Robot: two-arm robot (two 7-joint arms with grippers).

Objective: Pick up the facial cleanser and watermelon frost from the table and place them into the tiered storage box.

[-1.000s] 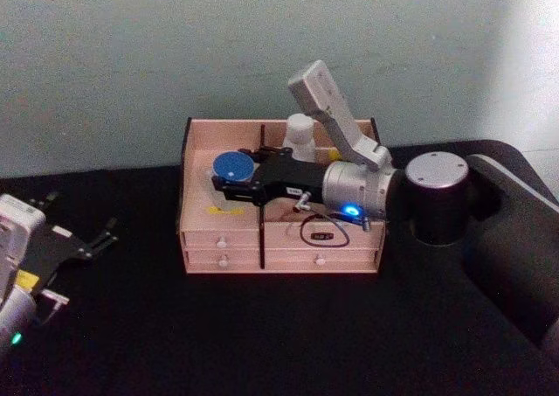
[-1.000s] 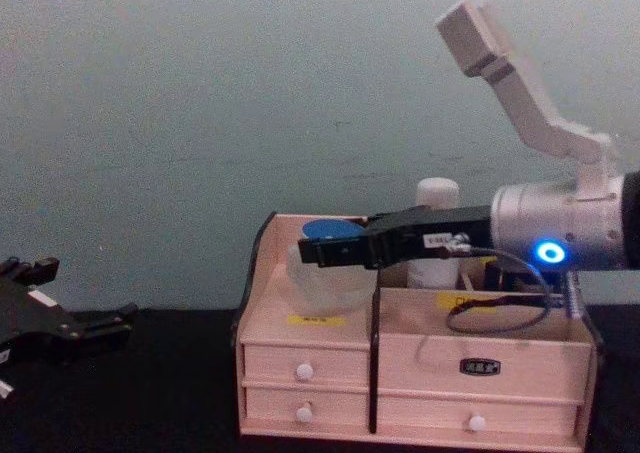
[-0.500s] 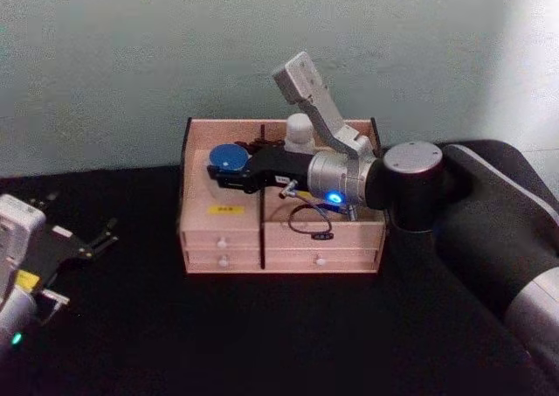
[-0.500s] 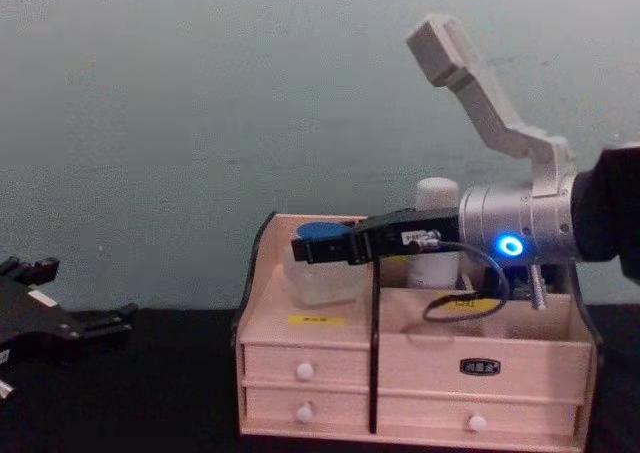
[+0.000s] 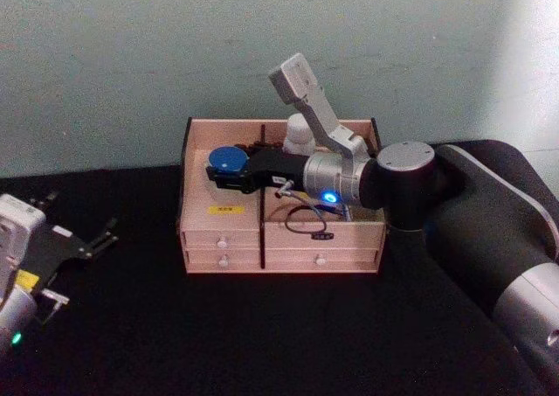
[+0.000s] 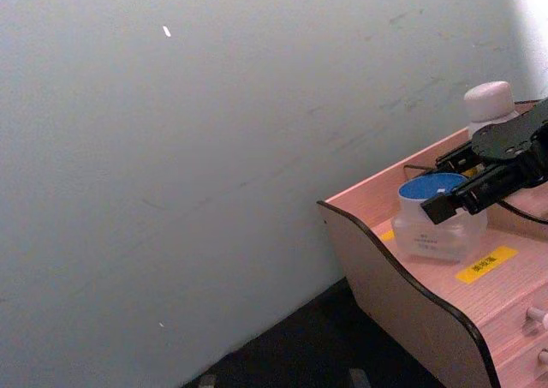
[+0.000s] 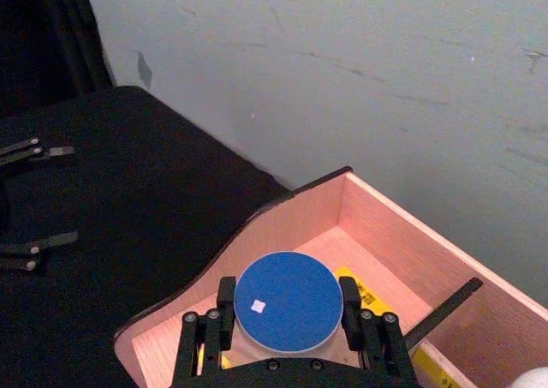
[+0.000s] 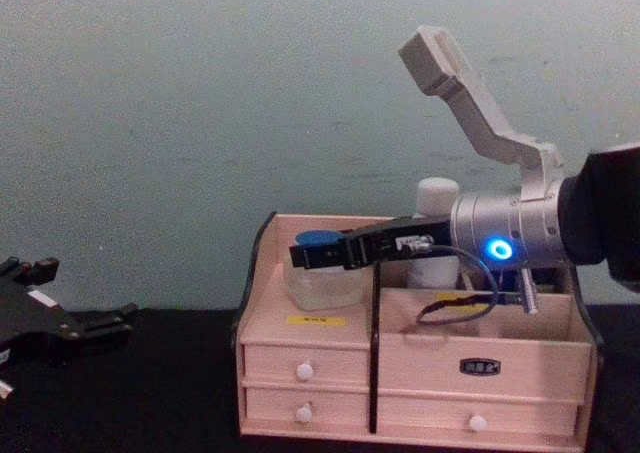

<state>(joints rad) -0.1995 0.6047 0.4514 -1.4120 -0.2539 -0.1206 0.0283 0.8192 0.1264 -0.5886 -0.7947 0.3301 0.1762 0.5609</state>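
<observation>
Your right arm reaches in from the right, its forearm lying nearly level over the right half of the tiered storage box (image 5: 278, 239), a blue light glowing on the wrist and a loose cable hanging from it over the right front compartment. The right gripper (image 5: 229, 174) points to your left, over the box's dark centre divider (image 8: 374, 323) and into the left half. Its jaws are closed on a clear jar with a blue lid (image 7: 288, 301), one black finger on each side of the lid, as the right wrist view shows from above.

From the chest view, the jar (image 8: 322, 273) sits low inside the left compartment, behind the yellow label (image 8: 316, 320); whether its base touches the compartment floor you cannot tell. A white bottle with a rounded cap (image 8: 436, 195) stands upright in the rear right compartment, partly hidden behind your right wrist.

Your left gripper (image 5: 79, 250) is parked over the black bench (image 5: 262, 335) at the far left, well apart from the box, its jaws spread and holding nothing.
</observation>
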